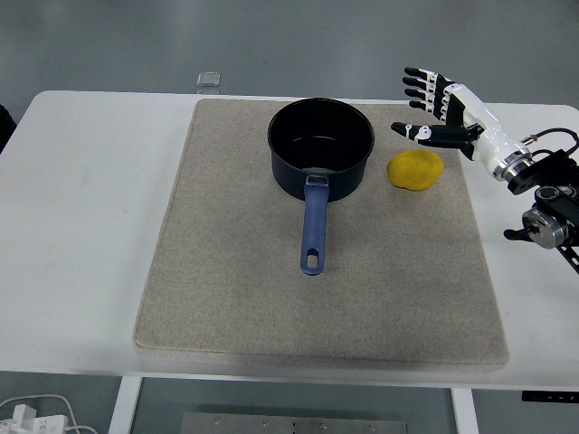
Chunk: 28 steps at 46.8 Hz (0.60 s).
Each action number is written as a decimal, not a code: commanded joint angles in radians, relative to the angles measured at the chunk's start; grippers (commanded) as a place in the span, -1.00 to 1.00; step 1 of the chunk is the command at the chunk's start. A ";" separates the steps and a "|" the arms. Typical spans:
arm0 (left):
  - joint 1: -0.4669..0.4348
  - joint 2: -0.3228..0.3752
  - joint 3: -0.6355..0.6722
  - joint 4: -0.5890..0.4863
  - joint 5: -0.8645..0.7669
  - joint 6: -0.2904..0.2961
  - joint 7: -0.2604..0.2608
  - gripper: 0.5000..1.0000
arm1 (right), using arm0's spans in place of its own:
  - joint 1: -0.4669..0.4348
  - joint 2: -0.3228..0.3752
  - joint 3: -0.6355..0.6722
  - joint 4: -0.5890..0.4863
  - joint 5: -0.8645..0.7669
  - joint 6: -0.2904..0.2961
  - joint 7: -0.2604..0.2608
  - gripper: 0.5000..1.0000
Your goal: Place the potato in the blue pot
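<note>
white table [90, 226], grey floor [298, 41]

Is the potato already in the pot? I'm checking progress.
No, the yellow potato lies on the mat right of the blue pot, with the right robot hand open above it.
</note>
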 commanded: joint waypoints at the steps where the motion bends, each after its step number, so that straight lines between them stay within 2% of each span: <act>1: -0.001 0.000 0.000 -0.001 0.000 0.000 0.000 0.99 | 0.011 -0.018 -0.041 0.016 -0.071 -0.006 0.047 0.67; 13: 0.001 0.000 0.001 -0.007 0.001 0.000 0.000 0.99 | 0.043 -0.036 -0.090 0.027 -0.272 -0.016 0.098 0.67; 28: 0.001 0.000 0.001 0.000 0.000 0.000 0.000 0.99 | 0.113 -0.062 -0.240 0.010 -0.350 -0.105 0.113 0.69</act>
